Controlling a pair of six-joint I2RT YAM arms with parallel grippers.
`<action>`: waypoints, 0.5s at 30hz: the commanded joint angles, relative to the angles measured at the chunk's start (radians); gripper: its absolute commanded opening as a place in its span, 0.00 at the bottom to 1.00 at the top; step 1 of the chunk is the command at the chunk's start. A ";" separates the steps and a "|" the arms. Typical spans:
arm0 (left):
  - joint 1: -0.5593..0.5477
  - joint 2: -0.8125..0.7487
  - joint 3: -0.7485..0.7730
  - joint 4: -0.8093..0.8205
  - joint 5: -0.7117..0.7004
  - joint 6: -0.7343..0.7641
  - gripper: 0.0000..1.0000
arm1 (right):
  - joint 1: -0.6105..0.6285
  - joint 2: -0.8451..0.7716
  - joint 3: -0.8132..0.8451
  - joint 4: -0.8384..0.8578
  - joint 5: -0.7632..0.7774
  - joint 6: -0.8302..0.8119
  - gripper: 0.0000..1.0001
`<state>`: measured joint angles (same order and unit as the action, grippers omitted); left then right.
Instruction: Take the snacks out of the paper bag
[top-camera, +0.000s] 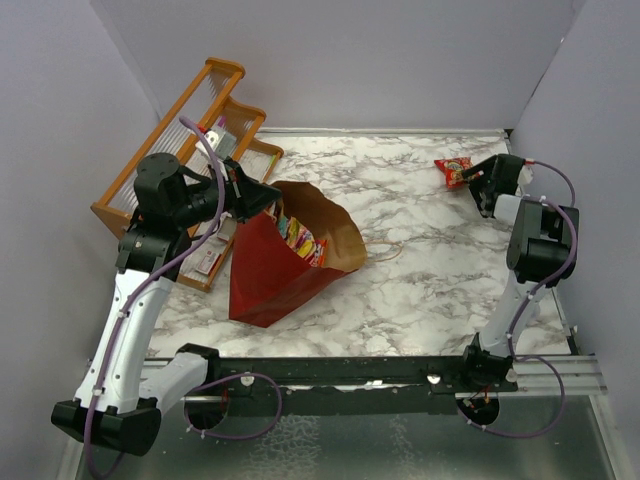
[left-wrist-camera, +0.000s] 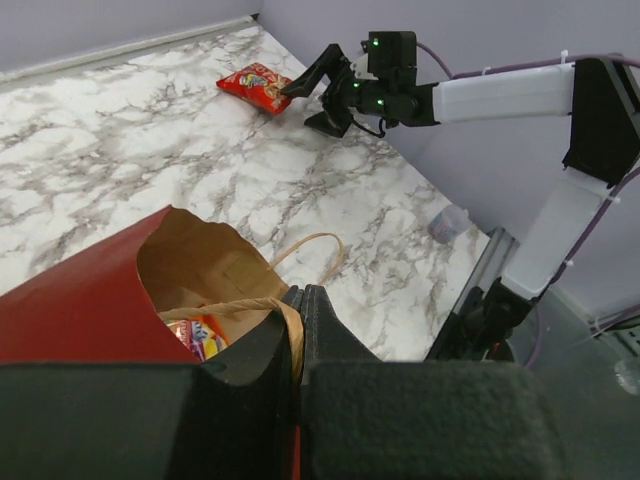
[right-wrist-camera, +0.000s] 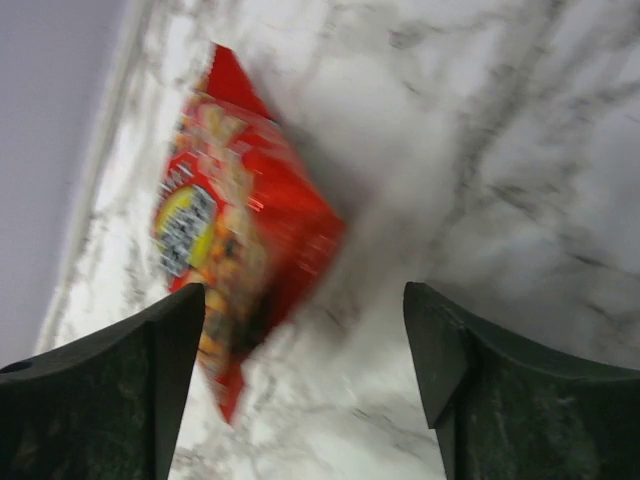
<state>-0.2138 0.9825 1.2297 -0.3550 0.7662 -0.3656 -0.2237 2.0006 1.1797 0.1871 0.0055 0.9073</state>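
1. Black fingers (right-wrist-camera: 170, 380) of the right gripper (right-wrist-camera: 300, 300) are being held wide apart, released, with nothing being gripped between them.
2. A red snack packet (right-wrist-camera: 240, 230), blurred in the right wrist view, is being seen lying on the marble table (top-camera: 420, 280) just ahead of those open jaws, well apart from the paper bag (top-camera: 265, 275) and far off to its right.
3. The left gripper (left-wrist-camera: 300, 295) is being held clenched on the paper bag's rim, with a tan strip there being pinched between the jaws.
4. The paper bag is being propped at a tilt, mouth open, with its red outside and brown inside showing.
5. Colourful snack packets (top-camera: 300, 238) are being held inside the paper bag, just below its mouth.
6. A thin twine handle (left-wrist-camera: 310, 245) is being seen looping onto the table beside the paper bag's mouth.
7. A wooden rack (top-camera: 190, 110) is being seen behind the paper bag, to its left.
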 joint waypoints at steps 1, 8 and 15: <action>-0.007 -0.006 -0.012 0.130 0.032 -0.165 0.00 | -0.031 -0.151 -0.068 -0.156 0.026 -0.127 0.91; -0.007 0.021 0.014 0.028 -0.077 -0.229 0.00 | -0.025 -0.414 -0.172 -0.282 -0.167 -0.304 0.95; -0.006 0.077 0.048 -0.050 -0.127 -0.234 0.00 | 0.194 -0.425 -0.195 -0.329 -0.677 -0.363 0.93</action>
<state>-0.2173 1.0405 1.2411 -0.3679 0.6838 -0.5777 -0.1741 1.5375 0.9730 -0.0296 -0.3447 0.6296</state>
